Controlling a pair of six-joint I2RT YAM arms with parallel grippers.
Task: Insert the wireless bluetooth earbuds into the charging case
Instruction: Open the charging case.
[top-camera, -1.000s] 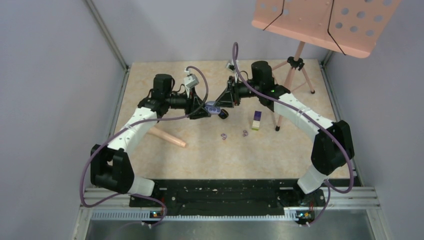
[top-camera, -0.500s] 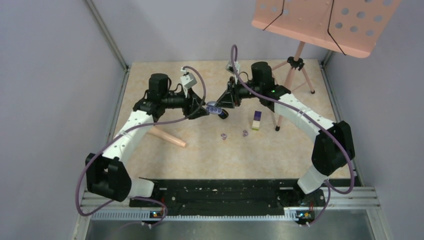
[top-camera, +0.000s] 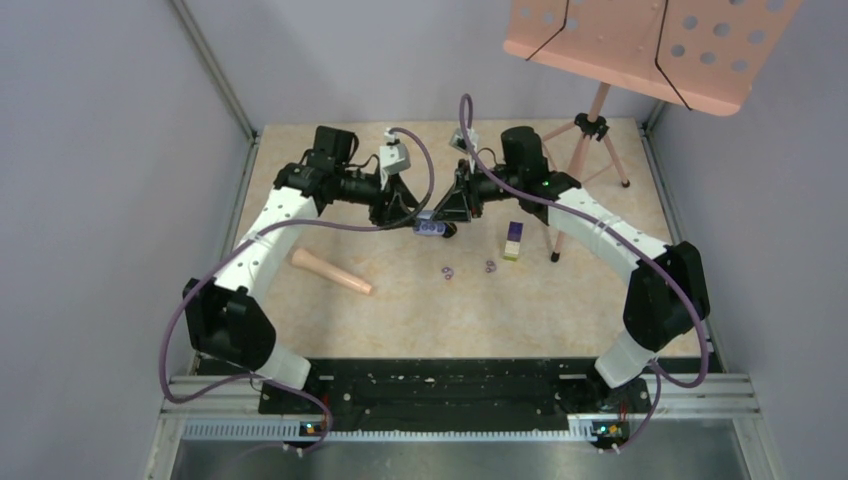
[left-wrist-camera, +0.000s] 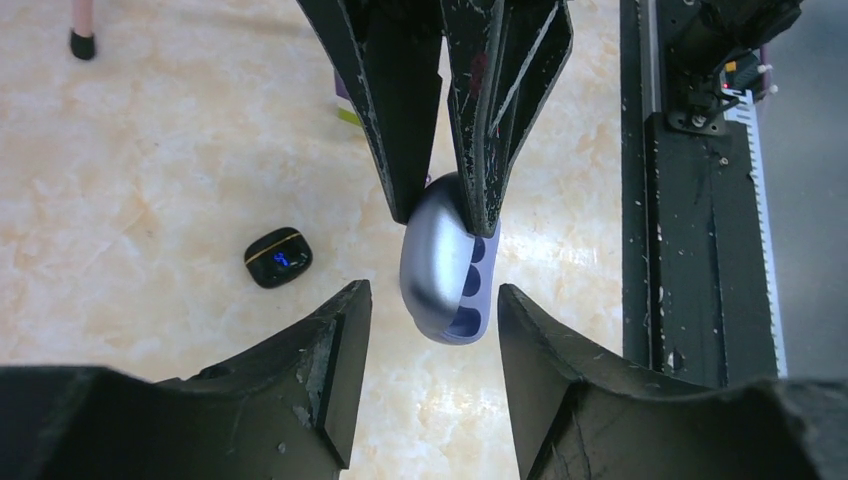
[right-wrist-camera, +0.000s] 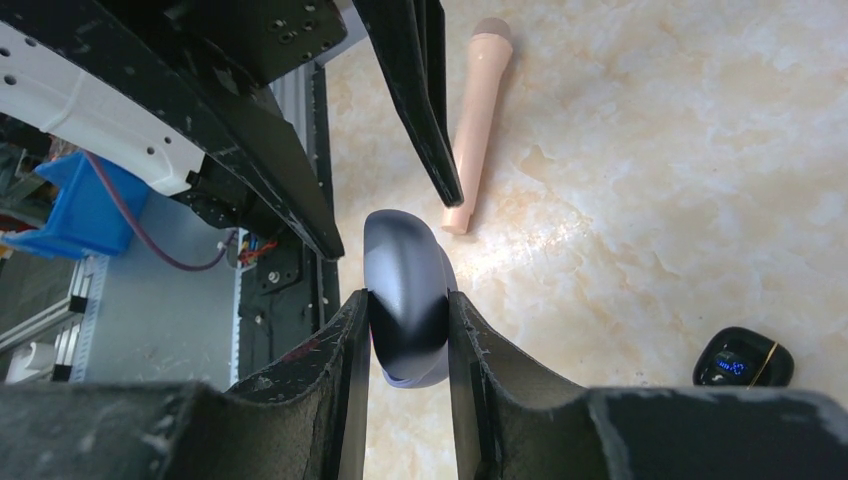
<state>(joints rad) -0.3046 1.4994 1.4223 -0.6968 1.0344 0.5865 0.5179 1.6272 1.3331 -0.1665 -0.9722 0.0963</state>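
Step in hand: presentation of the charging case (right-wrist-camera: 400, 250) between the two arms, above the counter (top-camera: 400, 320). Right pincer (right-wrist-camera: 407, 298) is clenched on the pale purple case, one finger flat against each side. Left pincer (left-wrist-camera: 432, 295) stands released, its fingers straddling the free end of the case with a gap visible on at least one side. Dark sockets show along one face of the case, so it appears open; no bud can be seen seated in them.

Two purple earbuds (top-camera: 447, 271), ring-like, lie on the counter near the yellow-and-purple block (top-camera: 513, 241), apart from each other and well below the held case. Loose black buds cannot be made out; a black pod (left-wrist-camera: 278, 257) with a blue light rests on the counter beneath the arms.

Judgement: insertion is not begun. The next move calls for the left pincer to close on the case and the right to let go.

Surface: beige marbled counter, matt. A pink rod (top-camera: 330, 272) lies at left. Plain grey walls enclose the bay; a pink music stand (top-camera: 650, 40) stands at the far right.
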